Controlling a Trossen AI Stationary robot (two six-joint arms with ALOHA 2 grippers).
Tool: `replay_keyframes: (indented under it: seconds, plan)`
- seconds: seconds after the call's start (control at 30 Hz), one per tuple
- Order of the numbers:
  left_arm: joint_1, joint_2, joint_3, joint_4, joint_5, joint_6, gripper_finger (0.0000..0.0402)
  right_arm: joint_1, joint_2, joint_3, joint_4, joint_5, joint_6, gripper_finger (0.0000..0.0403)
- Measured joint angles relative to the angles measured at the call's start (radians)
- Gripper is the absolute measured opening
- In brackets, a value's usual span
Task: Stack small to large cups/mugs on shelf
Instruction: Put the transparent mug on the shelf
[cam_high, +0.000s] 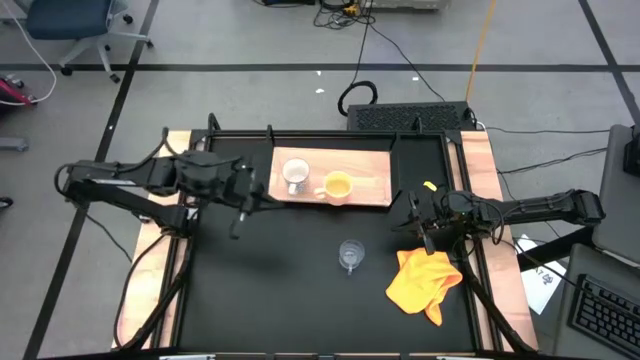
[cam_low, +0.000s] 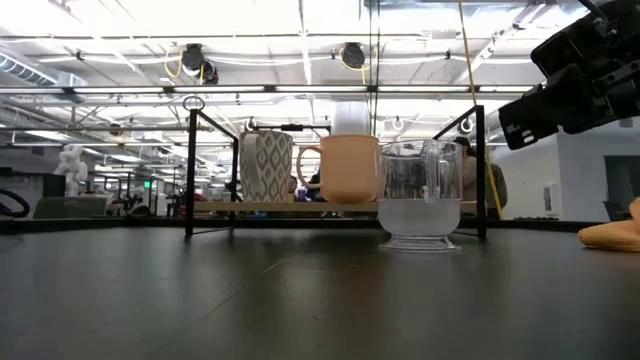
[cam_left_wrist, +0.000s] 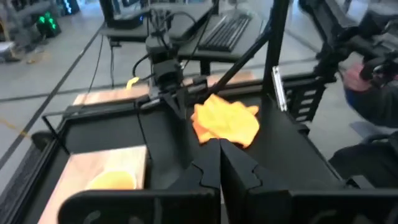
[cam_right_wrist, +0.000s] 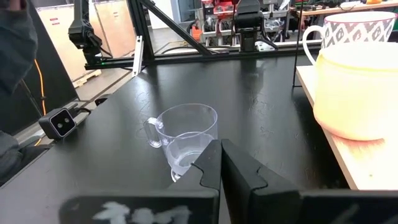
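Ahead of right hand (cam_right_wrist: 219, 163), clenched, empty: small clear glass handled cup (cam_high: 349, 255) on black bench (cam_high: 270, 290). Beyond it, white patterned mug (cam_high: 295, 176) and orange-yellow mug (cam_high: 337, 186) side by side on light-wood shelf (cam_high: 375, 188), unstacked. Left hand (cam_left_wrist: 219, 163) clenched, empty, beside shelf. Stacking not started.

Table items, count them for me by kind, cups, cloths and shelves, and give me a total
Handled mugs: 2, white patterned mug and orange-yellow mug, both on the shelf
Clear glass cups: 1, glass cup on the black tabletop
Cloths: 1, yellow cloth
Shelves: 1, wooden shelf
Total: 5
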Motion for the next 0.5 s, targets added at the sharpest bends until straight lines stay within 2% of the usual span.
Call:
replay_keyframes:
  seconds: [0.17,0.4,0.5]
  plan:
    - [0.016,-0.078,-0.078,0.028,0.005,-0.019,0.0000,0.000,0.000,0.000,0.004,0.000,0.000,0.0000]
    - [0.016,-0.096,-0.085,-0.003,-0.006,-0.030,0.0000,0.000,0.000,0.000,0.005,0.000,0.003,0.0000]
    - [0.016,-0.094,-0.085,-0.066,-0.049,-0.017,0.0000,0.000,0.000,0.000,0.009,0.000,0.012,0.0000]
